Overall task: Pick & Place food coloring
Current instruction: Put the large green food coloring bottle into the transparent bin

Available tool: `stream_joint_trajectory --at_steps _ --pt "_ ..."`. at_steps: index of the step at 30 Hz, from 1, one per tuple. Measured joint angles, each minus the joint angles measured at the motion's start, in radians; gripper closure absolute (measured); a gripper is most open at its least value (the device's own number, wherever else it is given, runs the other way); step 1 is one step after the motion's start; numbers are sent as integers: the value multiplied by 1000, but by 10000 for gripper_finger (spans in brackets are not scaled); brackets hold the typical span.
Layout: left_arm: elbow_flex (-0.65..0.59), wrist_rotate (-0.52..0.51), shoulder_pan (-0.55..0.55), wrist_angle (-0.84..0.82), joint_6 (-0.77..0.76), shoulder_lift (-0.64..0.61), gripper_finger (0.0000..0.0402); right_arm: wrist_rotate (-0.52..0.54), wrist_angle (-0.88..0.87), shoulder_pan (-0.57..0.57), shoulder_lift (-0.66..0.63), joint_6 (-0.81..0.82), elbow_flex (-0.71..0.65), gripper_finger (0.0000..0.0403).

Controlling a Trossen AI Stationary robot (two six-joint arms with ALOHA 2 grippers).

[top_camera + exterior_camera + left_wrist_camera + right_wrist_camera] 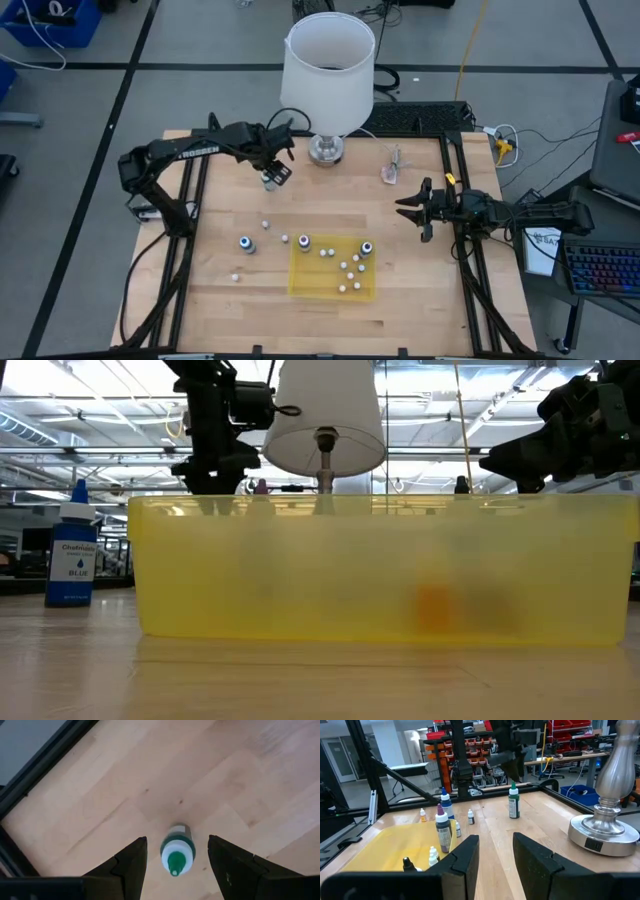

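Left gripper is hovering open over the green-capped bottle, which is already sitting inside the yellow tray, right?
Not quite. The left gripper does hover open over the green-capped bottle, but the bottle stands on the bare wooden table, well away from the yellow tray. The left wrist and high views show it.

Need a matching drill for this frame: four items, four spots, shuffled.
Things:
1. green bottle
2. blue bottle
3. lamp
4. yellow tray

Places:
A. far edge of the table, middle
B. between the left gripper's open fingers, untouched
C. near middle of the table, small bottles inside
D. on the table, just outside the tray

Pairs: 1-B, 2-D, 3-A, 4-C
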Motion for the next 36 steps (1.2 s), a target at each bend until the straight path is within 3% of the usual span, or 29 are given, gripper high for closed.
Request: stream_joint_trajectory --at_steps 15,28,36 --pt "-3 -43 -48 -80 -54 22 190 0 0 0 0 0 0 291" --pt "-208 -33 -60 114 -27 23 190 0 0 0 0 0 0 291" --pt "-231 -34 -58 161 -8 22 190 0 0 0 0 0 0 291"
